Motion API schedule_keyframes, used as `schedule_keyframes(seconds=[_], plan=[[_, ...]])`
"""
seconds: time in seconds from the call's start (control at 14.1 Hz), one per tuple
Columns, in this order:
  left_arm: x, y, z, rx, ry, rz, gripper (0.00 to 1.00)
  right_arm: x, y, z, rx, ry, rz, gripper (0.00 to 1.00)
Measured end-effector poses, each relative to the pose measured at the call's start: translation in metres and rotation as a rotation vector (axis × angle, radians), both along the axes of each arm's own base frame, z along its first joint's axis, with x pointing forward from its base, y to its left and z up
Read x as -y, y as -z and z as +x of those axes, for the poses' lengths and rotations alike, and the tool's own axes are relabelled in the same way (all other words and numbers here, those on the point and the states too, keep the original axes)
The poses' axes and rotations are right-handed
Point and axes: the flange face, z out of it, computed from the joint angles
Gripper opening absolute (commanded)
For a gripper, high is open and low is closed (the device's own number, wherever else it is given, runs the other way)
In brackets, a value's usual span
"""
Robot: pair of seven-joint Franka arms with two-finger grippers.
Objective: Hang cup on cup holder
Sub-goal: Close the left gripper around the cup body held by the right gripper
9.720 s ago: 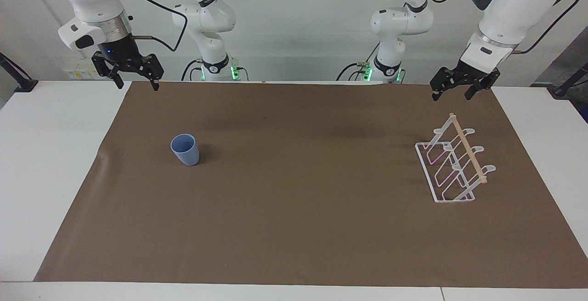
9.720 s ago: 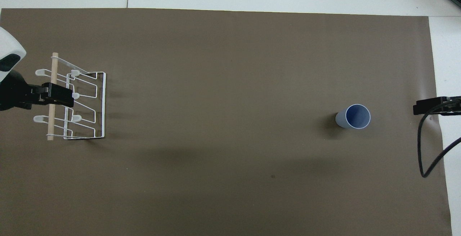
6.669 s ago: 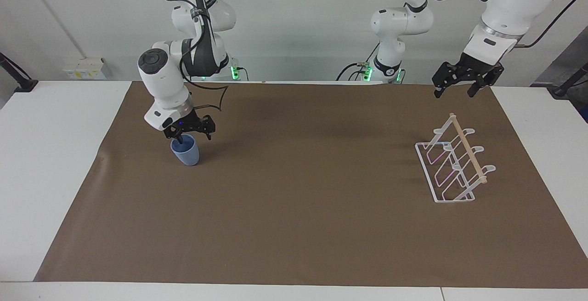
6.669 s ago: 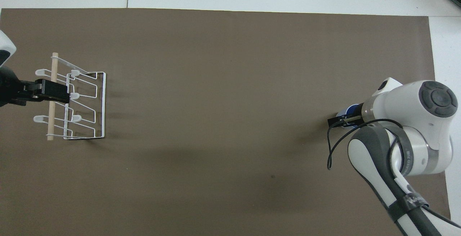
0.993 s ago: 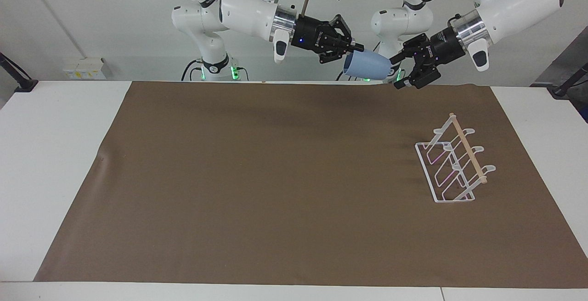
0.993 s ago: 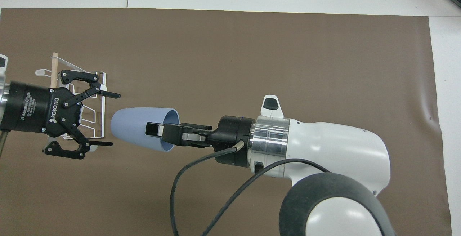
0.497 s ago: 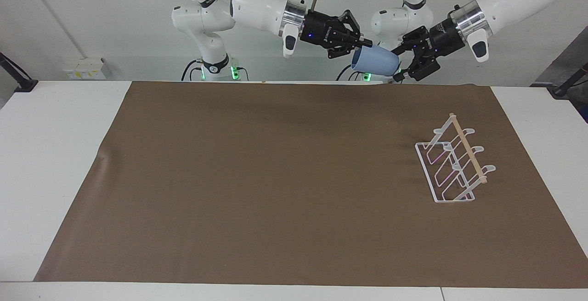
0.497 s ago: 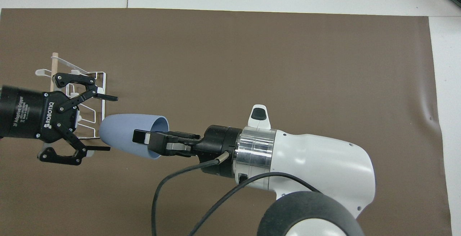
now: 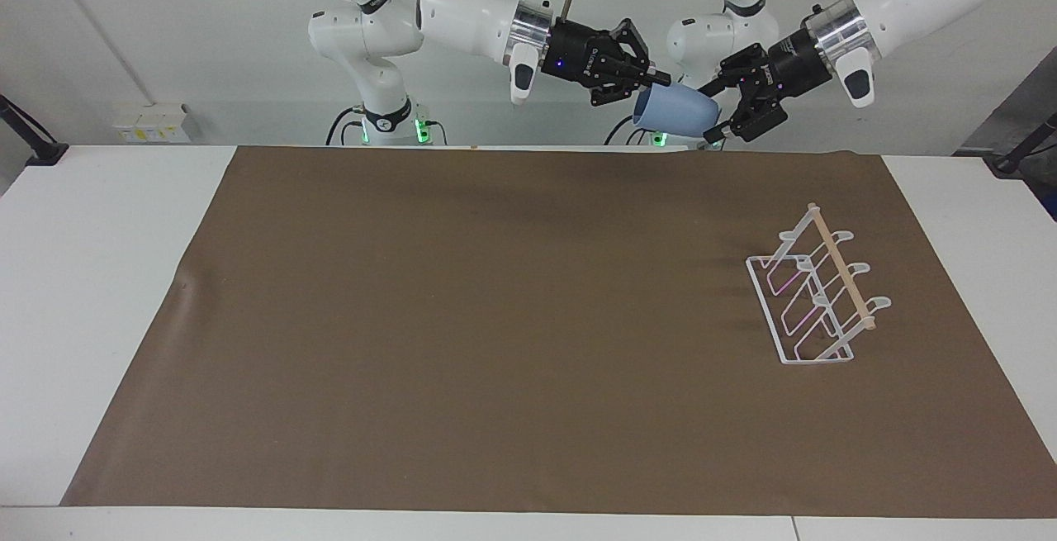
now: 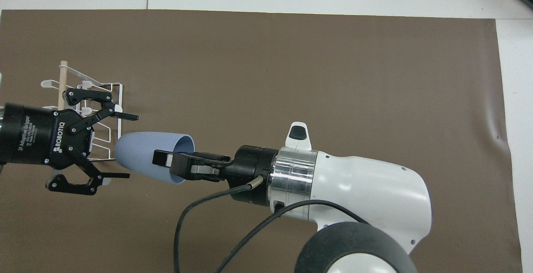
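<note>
High over the middle part of the brown mat, my right gripper pinches the cup by its rim, sideways and empty. I'd ease its base between the left gripper's spread fingers before closing. Every prong of the cup holder, at the left arm's end, is bare.

Cup holder partly hidden by left gripper overhead, left arm cut off at edge.
</note>
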Motion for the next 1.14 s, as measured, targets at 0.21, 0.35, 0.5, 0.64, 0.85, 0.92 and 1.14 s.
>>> schedule_keyframes(seconds=[0.21, 0.35, 0.5, 0.64, 0.85, 0.92, 1.14], plan=[[0.008, 0.004, -0.003, 0.002, 0.005, 0.006, 1.00, 0.000, 0.001, 0.001, -0.005, 0.001, 0.001, 0.00], [0.013, 0.004, -0.004, 0.005, 0.007, 0.009, 0.66, 0.000, 0.000, 0.001, -0.004, 0.001, 0.002, 0.00], [0.017, 0.004, -0.005, 0.004, 0.011, 0.011, 0.09, 0.000, -0.001, 0.001, -0.003, 0.001, 0.003, 0.00], [0.017, 0.004, -0.006, 0.006, 0.012, 0.014, 0.00, 0.001, -0.001, 0.002, -0.002, 0.006, 0.002, 0.00], [0.017, 0.003, -0.006, 0.008, 0.012, 0.017, 0.00, 0.000, -0.001, 0.002, -0.002, 0.005, 0.002, 0.00], [0.017, 0.003, -0.006, 0.008, 0.012, 0.017, 0.00, 0.000, -0.001, 0.002, -0.002, 0.005, 0.002, 0.00], [0.017, 0.003, -0.006, 0.008, 0.012, 0.017, 0.00, 0.000, -0.001, 0.001, -0.005, 0.006, 0.003, 0.12]])
